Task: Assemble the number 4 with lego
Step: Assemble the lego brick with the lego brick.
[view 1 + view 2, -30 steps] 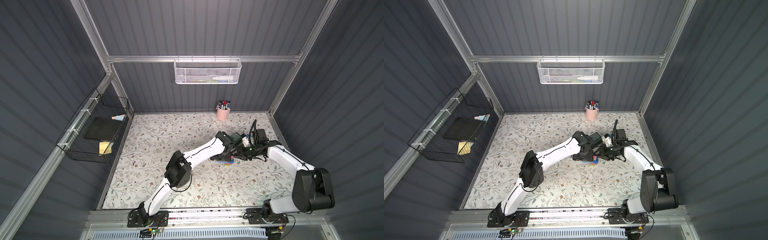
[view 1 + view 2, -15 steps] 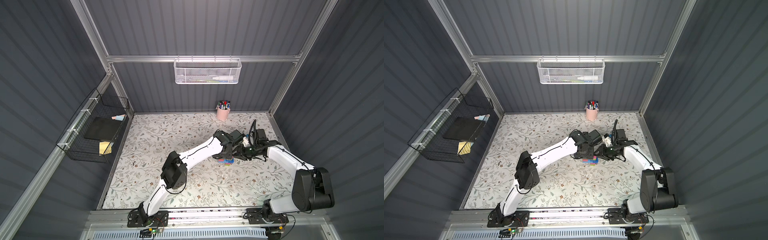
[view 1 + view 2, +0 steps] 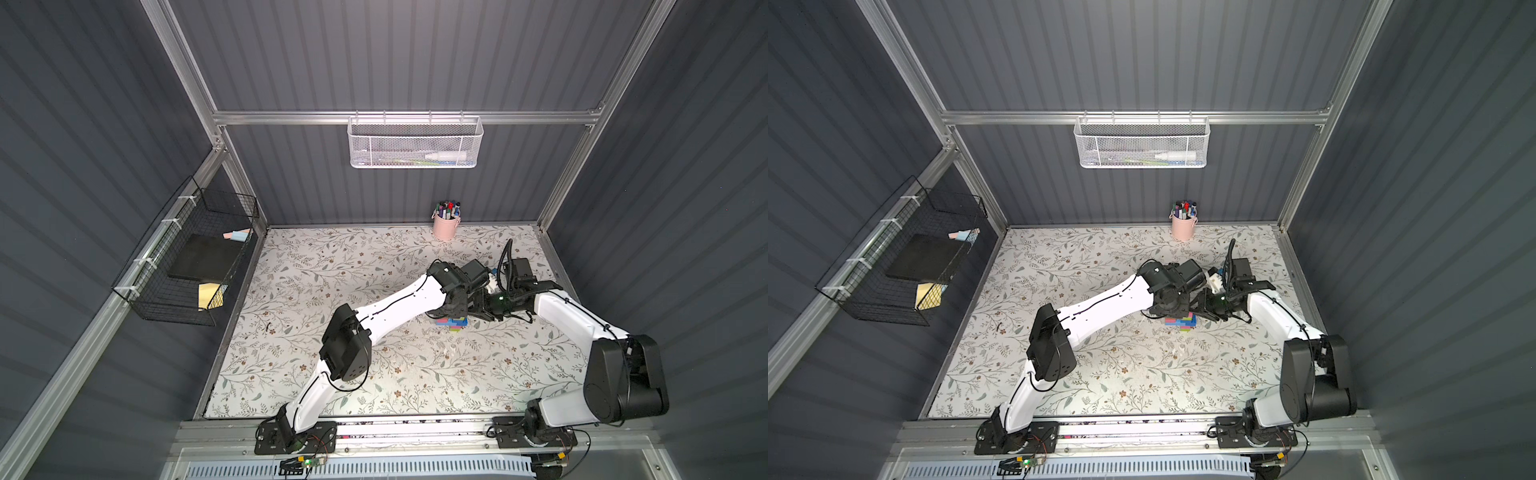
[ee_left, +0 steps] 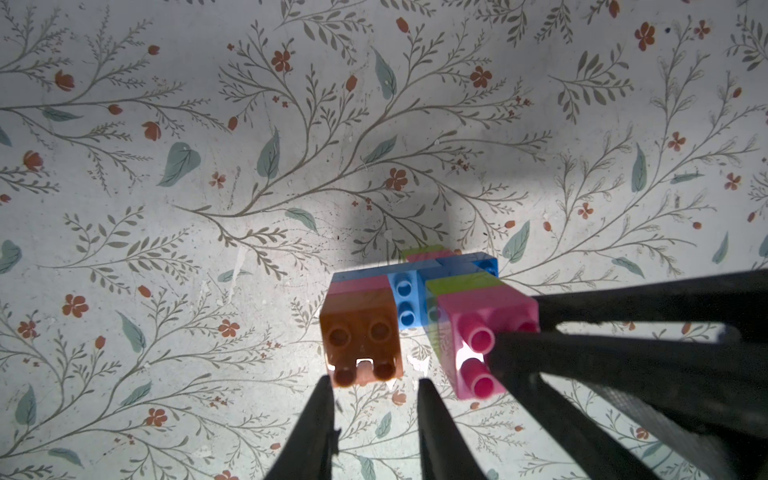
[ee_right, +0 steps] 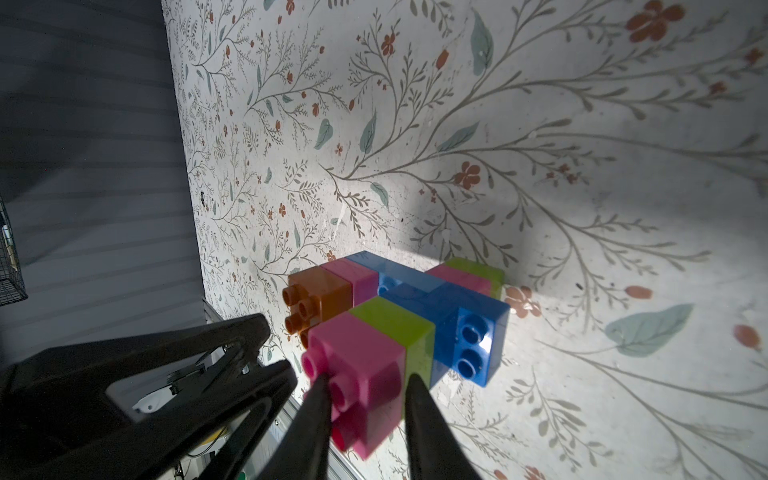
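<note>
Two black parallel grippers are shown meeting at the number 4 [image 3: 452,323], a joined cluster of chunky studded plastic bricks. It is held up by the right gripper over the floral-patterned mat [image 3: 332,270], toward its far right part, and is partly hidden beneath the grippers in both top views. The right gripper [image 5: 368,380] is clenched on the square pink brick of studded plastic [image 5: 361,357] that ends one limb. Next along that limb are a lime-green brick [image 5: 395,322] and the blue bricks [image 5: 465,320] of the crossbar. The left gripper [image 4: 374,382] is set at the studded end of the square orange brick of studded plastic [image 4: 359,328], which ends the neighbouring limb. Its jaws are parted by about that brick's width, and whether a hold is made cannot be told.

The step in hand is judged to be the taking of the orange limb while the pink limb is braced. It is done well if the flat side walls of the orange brick are taken rather than the studs, on which a grip would slip. The jaws are best squared to the brick before being tightened, so that the limb is not twisted off the blue crossbar. Any pressing is best directed along the stud axis, with the cluster kept steady in the right gripper. Care is called for between the two grippers, which are seen just beside each other, with little room for a sideways correction.
</note>
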Robot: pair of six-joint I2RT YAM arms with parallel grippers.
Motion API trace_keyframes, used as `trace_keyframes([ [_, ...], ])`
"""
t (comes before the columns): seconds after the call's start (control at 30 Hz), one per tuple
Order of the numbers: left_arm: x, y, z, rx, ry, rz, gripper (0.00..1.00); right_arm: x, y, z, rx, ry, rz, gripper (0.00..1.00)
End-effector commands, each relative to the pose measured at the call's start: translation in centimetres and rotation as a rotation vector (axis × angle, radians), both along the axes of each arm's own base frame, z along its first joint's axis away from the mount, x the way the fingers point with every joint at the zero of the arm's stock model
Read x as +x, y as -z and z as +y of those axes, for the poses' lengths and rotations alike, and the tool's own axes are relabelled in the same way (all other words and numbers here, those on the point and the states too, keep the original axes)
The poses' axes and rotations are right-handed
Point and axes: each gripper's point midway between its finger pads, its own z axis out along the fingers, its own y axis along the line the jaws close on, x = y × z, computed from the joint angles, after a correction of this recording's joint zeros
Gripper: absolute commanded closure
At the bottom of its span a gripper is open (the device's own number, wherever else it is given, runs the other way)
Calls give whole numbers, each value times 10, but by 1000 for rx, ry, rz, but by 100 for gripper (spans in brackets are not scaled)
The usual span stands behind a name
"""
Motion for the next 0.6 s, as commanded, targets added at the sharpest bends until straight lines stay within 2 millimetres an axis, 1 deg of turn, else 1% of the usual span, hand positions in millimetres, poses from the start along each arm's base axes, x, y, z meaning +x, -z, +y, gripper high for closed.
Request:
trace_keyframes([
  [0.0,1,-5,4,6,3,-8,71,-40,59,-29,-208,21,213,69],
  [0.17,6,-4,4,23,10,-17,73,-41,60,-29,-210,22,214,69],
  [0.3,8,1,7,37,8,-7,78,-41,60,-29,-210,22,216,69],
  [0.47,6,13,11,66,7,22,83,-42,60,-29,-211,21,218,69],
  [0.57,4,22,13,77,5,37,84,-41,60,-29,-212,22,216,69],
])
